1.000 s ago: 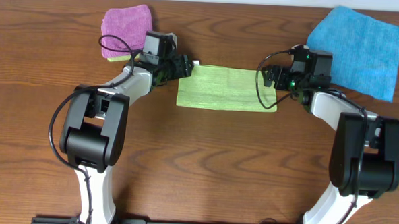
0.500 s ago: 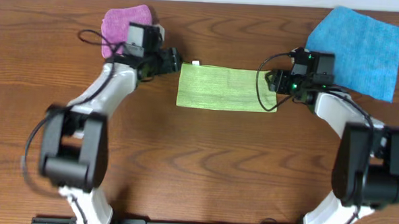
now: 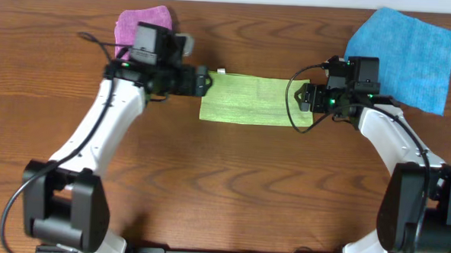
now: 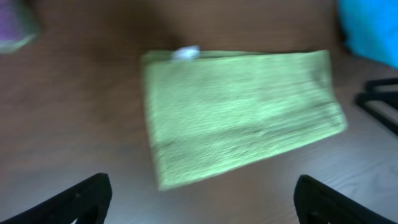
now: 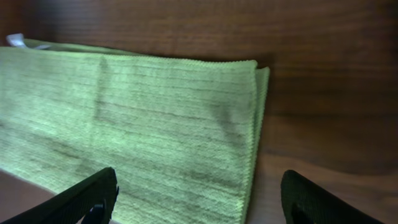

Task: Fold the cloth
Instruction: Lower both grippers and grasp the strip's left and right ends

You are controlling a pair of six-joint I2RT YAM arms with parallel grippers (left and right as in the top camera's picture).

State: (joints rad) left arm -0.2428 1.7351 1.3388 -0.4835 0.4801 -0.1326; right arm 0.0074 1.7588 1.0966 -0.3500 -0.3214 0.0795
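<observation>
The lime yellow-green cloth (image 3: 253, 99) lies flat on the table, folded in half into a wide rectangle, with its small white tag (image 3: 221, 71) at the far left corner. It also shows in the left wrist view (image 4: 239, 112) and the right wrist view (image 5: 130, 137). My left gripper (image 3: 199, 80) is open and empty, just off the cloth's left edge and above the table (image 4: 202, 202). My right gripper (image 3: 309, 99) is open and empty over the cloth's right edge (image 5: 199, 205).
A pinkish-purple folded cloth (image 3: 142, 24) lies at the back left behind my left arm. A bright blue cloth (image 3: 408, 54) lies spread at the back right, close to my right wrist. Bare wooden table (image 3: 238, 188) fills the front.
My left arm has swung outward and its gripper has risen by the cloth's left edge. My right gripper has edged toward the front over the right edge. The cloth has not moved.
</observation>
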